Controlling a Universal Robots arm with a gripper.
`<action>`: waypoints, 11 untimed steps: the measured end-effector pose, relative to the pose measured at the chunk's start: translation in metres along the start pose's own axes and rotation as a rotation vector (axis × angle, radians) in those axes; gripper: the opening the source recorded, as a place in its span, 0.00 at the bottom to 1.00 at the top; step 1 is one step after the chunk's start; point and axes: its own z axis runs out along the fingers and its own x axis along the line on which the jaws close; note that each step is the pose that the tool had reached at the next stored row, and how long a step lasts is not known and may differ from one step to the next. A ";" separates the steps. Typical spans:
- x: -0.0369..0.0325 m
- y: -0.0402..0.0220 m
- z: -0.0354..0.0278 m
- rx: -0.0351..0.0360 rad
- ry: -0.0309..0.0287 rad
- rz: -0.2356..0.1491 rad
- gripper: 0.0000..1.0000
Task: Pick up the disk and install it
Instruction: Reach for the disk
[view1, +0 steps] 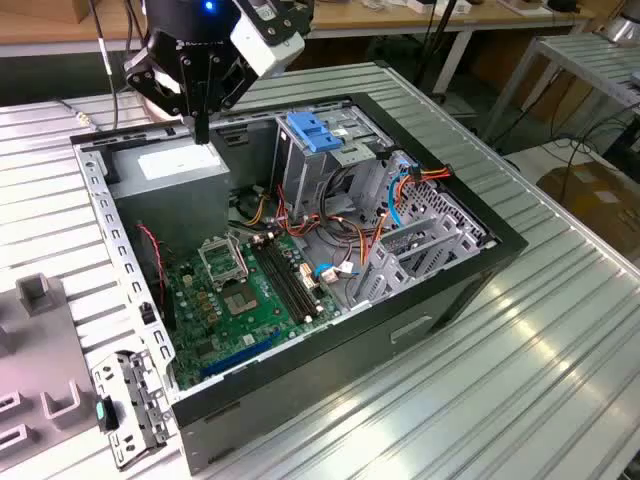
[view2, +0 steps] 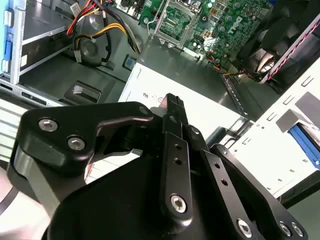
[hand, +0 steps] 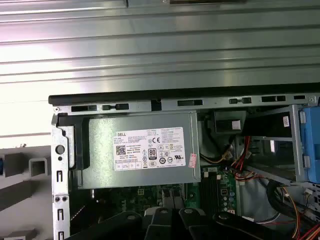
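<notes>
Disk (view2: 305, 145): tbh all I can make out is a blue strip in the second wrist view, lying past the case's perforated side wall beside a pale grey holder block. Prob one of its side rails, but can't tell for sure, since the label and metal body are hidden. If that's it, it's outside the PC, not in the bay, and nothing has hold of it.

Handling, imo: a hard drive is stiff and dense for its size, the bare metal is slick, and it hates knocks. I'd take it across the two long sides, on the plastic rails where there's some bite. Keep off the circuit-board face and the connector end, and hold it level so it doesn't twist in the pads.

Gripper (view1: 203, 135): fingers look pressed together w/ nothing between them. It hangs just above the PSU (view1: 175, 165), at ~11 o'clock of the open PC case (view1: 350, 370) in the exterior view.

Around it in that view:
- drive bay w/ its light-blue bracket (view1: 315, 130) at ~1 o'clock
- mobo (view1: 240, 300) at ~7 o'clock
- grey fixture (view1: 40, 295) on the ribbed metal table (view1: 560, 380), ~8 o'clock from the case, well apart from the gripper
</notes>
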 end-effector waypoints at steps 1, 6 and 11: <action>0.0003 0.0000 0.0000 0.0001 0.0000 0.000 0.11; 0.0026 -0.0002 -0.0001 0.0001 0.0000 0.000 0.11; 0.0040 -0.0003 -0.0001 0.0000 0.0000 0.000 0.11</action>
